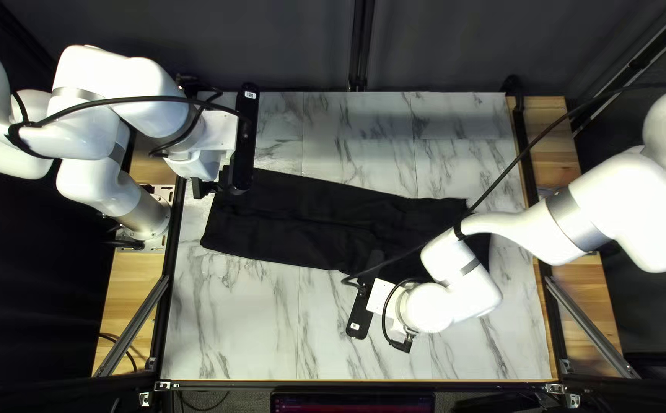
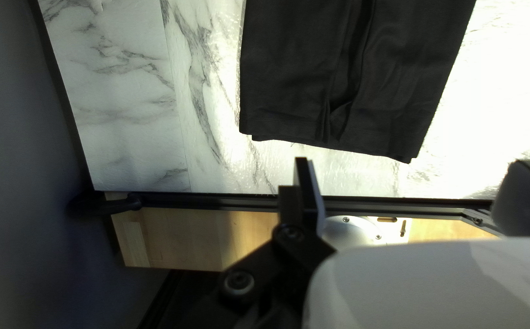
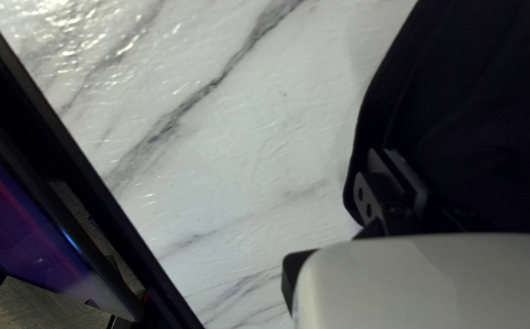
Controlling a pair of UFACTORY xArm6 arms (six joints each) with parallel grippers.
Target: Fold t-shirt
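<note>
Black t-shirt (image 1: 302, 214) lies flat on the marble bench (image 1: 233, 329) as a long strip, long axis running from just ahead of my L jaws to under & past my R jaws. In the top L view that axis goes approx. L to R, slanting a bit toward the bench's near edge at the R. Can't tell which end is the neck. My L gripper (image 1: 213, 188) is up over the strip's L end, jaws wide apart w/ no cloth b/w them; its wrist view has that end's squarish edge lying crosswise just ahead of the jaws, the rest running straight away from them, w/ a lengthwise crease down approx. the middle. My R gripper (image 1: 376, 257) is at the strip's near long edge, past the middle toward its R end, jaws together; can't tell if any cloth is pinched b/w them. In its wrist view a rounded cloth edge curves past the jaws, dark fabric ahead & to one side, bare marble on the other, & a screen (image 3: 33, 213) well apart beyond the bench rail (image 3: 76, 164).
</note>
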